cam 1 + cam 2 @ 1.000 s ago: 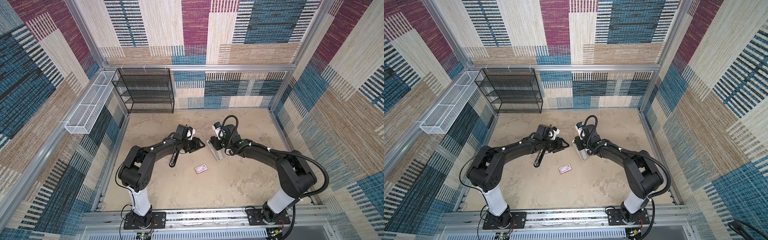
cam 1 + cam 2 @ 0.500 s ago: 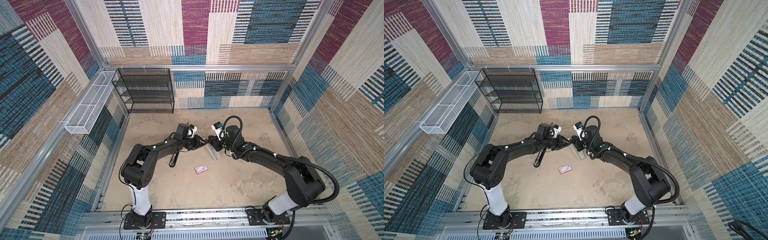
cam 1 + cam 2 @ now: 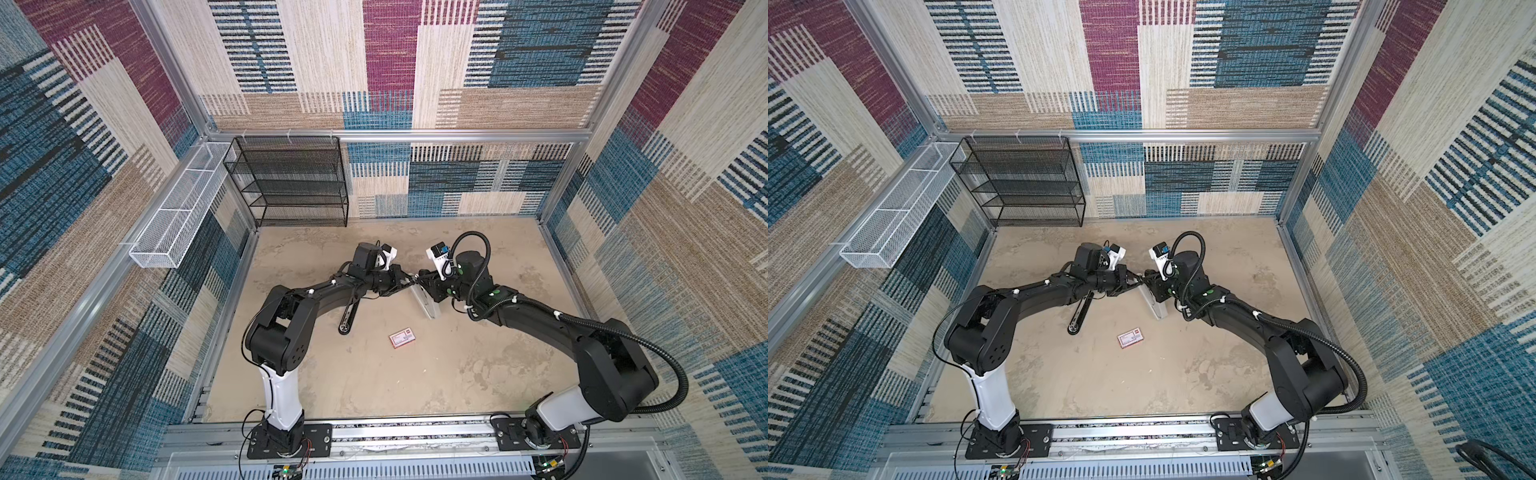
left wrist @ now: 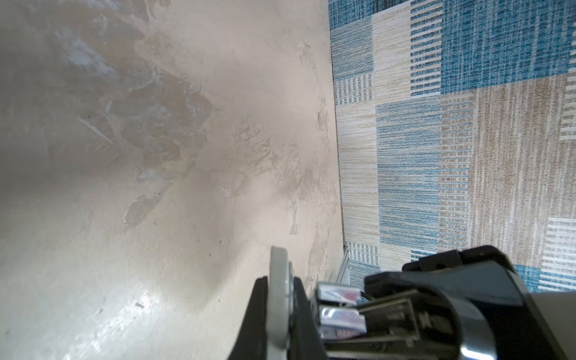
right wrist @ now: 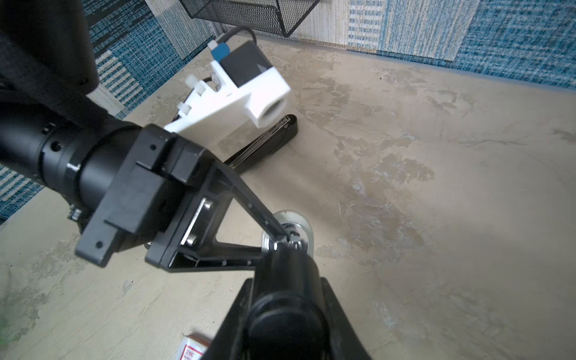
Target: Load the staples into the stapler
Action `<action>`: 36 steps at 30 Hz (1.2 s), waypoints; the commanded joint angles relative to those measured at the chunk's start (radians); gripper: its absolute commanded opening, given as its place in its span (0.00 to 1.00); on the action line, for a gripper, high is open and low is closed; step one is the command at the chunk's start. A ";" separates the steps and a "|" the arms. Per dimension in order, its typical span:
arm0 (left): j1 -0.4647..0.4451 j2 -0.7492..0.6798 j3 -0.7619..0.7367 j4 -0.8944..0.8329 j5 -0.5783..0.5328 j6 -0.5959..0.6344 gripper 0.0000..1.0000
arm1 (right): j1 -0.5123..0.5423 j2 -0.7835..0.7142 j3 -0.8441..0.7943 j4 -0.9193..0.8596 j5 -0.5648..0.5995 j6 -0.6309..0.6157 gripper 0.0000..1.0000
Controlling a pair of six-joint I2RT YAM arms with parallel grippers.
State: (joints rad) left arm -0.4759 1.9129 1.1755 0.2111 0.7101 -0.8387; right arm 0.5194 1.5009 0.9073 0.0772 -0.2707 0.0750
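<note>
My right gripper point(image 5: 286, 299) is shut on the stapler point(image 5: 286, 277) around its rounded black top. It holds the stapler tilted above the table's middle. The stapler's long grey base point(image 3: 424, 303) slants down from it. My left gripper point(image 4: 279, 290) is shut on the rounded tip of that grey base point(image 4: 278, 265), and the two grippers meet in both top views point(image 3: 1139, 282). The stapler's metal channel point(image 4: 386, 314) stands open beside the base, with shiny silver blocks at its mouth. The staples' red-and-white box point(image 3: 402, 338) lies on the table in front. No loose strips show.
A slim black bar with a metal rail point(image 3: 349, 316) lies on the table under my left arm. A black wire shelf point(image 3: 291, 183) stands at the back left, next to a white mesh basket point(image 3: 174, 208) on the left wall. Patterned walls enclose the table.
My left gripper has moved right to the stapler and closed on the tip of its grey base. My right gripper has kept its hold on the black top.
</note>
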 commanded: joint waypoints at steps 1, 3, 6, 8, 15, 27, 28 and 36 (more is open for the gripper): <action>0.005 0.015 0.009 0.064 -0.028 -0.045 0.00 | 0.007 -0.045 -0.011 0.073 -0.032 -0.003 0.00; 0.016 0.018 -0.001 0.087 -0.035 -0.067 0.00 | 0.007 -0.081 -0.025 0.071 -0.018 0.000 0.00; 0.045 0.023 -0.011 0.107 -0.046 -0.104 0.00 | 0.007 -0.144 -0.054 0.067 0.018 0.009 0.00; 0.064 0.025 -0.019 0.134 -0.045 -0.129 0.00 | 0.007 -0.196 -0.083 0.060 0.040 0.018 0.00; 0.140 0.028 -0.057 0.268 -0.037 -0.235 0.00 | 0.007 -0.364 -0.208 0.008 0.074 0.078 0.01; 0.220 0.014 -0.099 0.480 -0.008 -0.379 0.00 | 0.011 -0.562 -0.462 0.032 0.029 0.264 0.18; 0.221 0.014 -0.101 0.489 -0.006 -0.386 0.00 | 0.013 -0.568 -0.477 0.037 0.033 0.275 0.22; 0.221 0.017 -0.126 0.567 0.007 -0.432 0.00 | 0.025 -0.584 -0.545 0.053 0.056 0.315 0.38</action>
State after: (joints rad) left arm -0.2684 1.9362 1.0534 0.6563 0.7868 -1.2446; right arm 0.5396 0.9245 0.3721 0.1516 -0.2295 0.3473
